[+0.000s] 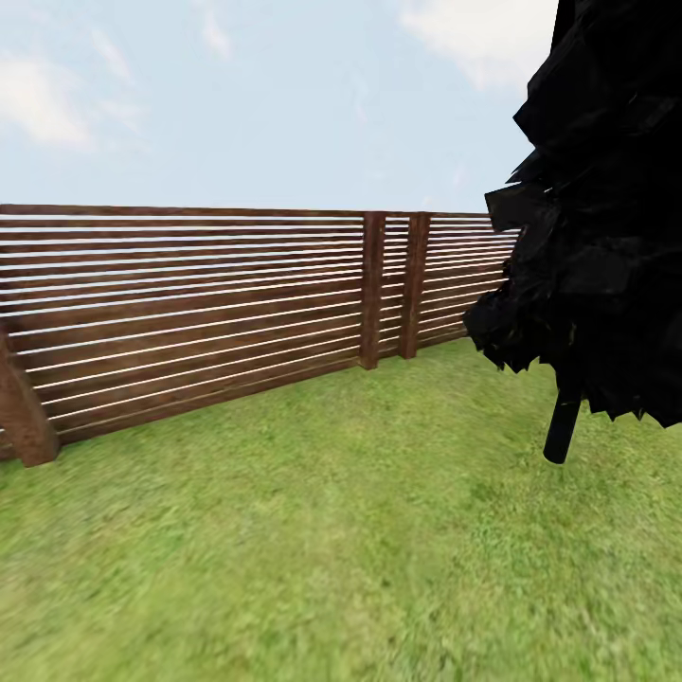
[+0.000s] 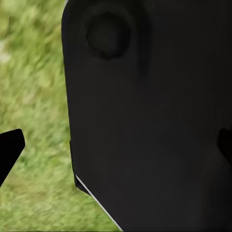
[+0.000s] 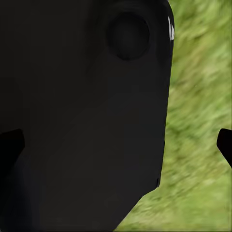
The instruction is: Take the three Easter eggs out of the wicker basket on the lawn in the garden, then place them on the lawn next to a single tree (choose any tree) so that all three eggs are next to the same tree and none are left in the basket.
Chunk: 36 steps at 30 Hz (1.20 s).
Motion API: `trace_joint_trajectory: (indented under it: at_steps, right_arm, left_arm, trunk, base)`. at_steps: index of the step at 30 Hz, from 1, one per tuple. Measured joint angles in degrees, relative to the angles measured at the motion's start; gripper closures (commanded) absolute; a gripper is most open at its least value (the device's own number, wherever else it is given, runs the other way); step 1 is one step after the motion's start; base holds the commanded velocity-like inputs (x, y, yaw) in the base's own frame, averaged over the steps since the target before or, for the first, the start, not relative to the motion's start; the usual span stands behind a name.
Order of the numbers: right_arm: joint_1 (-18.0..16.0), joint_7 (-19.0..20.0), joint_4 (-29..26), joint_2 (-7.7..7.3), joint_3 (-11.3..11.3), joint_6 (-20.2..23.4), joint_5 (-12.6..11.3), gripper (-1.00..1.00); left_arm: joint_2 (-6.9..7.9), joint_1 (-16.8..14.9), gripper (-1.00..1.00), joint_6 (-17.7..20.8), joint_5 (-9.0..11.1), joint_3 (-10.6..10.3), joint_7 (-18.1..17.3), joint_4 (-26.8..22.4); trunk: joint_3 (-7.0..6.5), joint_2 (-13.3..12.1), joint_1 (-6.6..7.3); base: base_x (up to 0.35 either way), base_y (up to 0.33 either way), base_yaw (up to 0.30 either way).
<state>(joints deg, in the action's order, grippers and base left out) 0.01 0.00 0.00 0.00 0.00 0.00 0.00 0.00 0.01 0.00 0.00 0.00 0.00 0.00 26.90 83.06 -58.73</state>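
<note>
The lawn [image 1: 332, 540] of short mottled green grass spreads across the lower half of the head view. The Easter eggs, the wicker basket and the pale-trunked tree are out of view. My left gripper [image 2: 116, 147] is open, its two dark fingertips [image 2: 9, 150] far apart, with a black part of my own body and grass beyond it. My right gripper [image 3: 116, 145] is likewise open, nothing between its fingertips [image 3: 224, 145], and it faces a black body part with grass beside it.
A dark brown horizontal-slat fence [image 1: 189, 303] bounds the garden from the left to a corner with two posts [image 1: 393, 284]. An all-black tree [image 1: 597, 237] with a thin black trunk [image 1: 562, 426] stands at the right on the grass.
</note>
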Motion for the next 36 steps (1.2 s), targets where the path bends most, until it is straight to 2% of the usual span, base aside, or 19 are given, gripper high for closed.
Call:
trace_joint_trajectory:
  at_steps: [2,14,19,36]
  right_arm:
    - [-0.12,-0.08,-0.63,-0.08,-0.17,-0.58,0.02,-1.00]
    - [-0.10,-0.08,-0.73,-0.12,-0.14,-0.83,0.10,-1.00]
    - [-0.09,0.00,-2.09,0.99,0.61,-2.36,0.94,-1.00]
    - [-0.09,-0.06,-1.98,1.12,1.31,-2.75,1.04,-1.00]
  left_arm:
    - [0.41,-0.49,-1.00,0.06,-0.04,0.14,-0.08,-0.40]
    - [0.42,-0.47,-1.00,0.16,-0.05,0.09,0.08,-0.31]
    - [1.07,-0.36,-1.00,-0.06,-0.33,-0.03,0.52,-0.52]
    - [1.10,-0.37,-1.00,-0.08,-0.33,-0.01,0.56,-0.53]
  trunk:
    - [-0.03,-0.01,-0.01]
    - [-0.03,-0.01,-0.01]
    - [-0.01,-0.01,-0.01]
    - [0.00,-0.01,-0.01]
  base:
    - [0.000,0.000,0.000]
    - [0.000,0.000,0.013]
    - [0.000,0.000,0.244]
    - [0.000,0.000,0.288]
